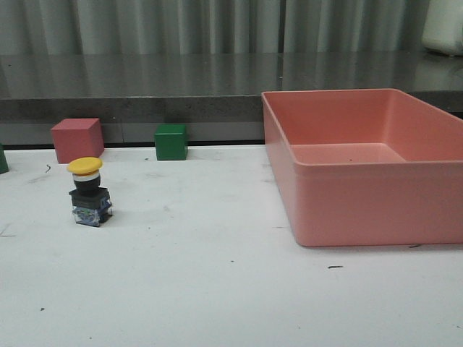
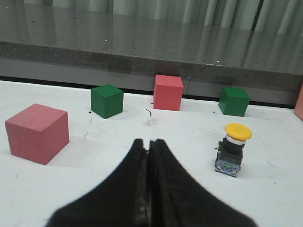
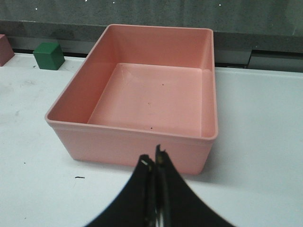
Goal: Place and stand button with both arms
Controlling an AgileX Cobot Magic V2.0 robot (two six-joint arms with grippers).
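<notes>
The button (image 1: pixel 90 191) is seen standing upright on the white table (image 1: pixel 217 289), yellow cap on top and clear-bluish base on the surface, well apart from the pink bin (image 1: pixel 365 163) and on the robot's left of it. A red cube (image 1: pixel 77 139) is placed just behind the button, and a green cube (image 1: pixel 171 142) lies between that red cube and the bin, by the table's far edge. The bin is shown with nothing inside. The left end effector (image 2: pixel 147 144) is clenched with its fingers pressed together on nothing, well away from the button. The right end effector (image 3: pixel 155 158) is likewise clenched on nothing, held high and well back from the bin.
</notes>
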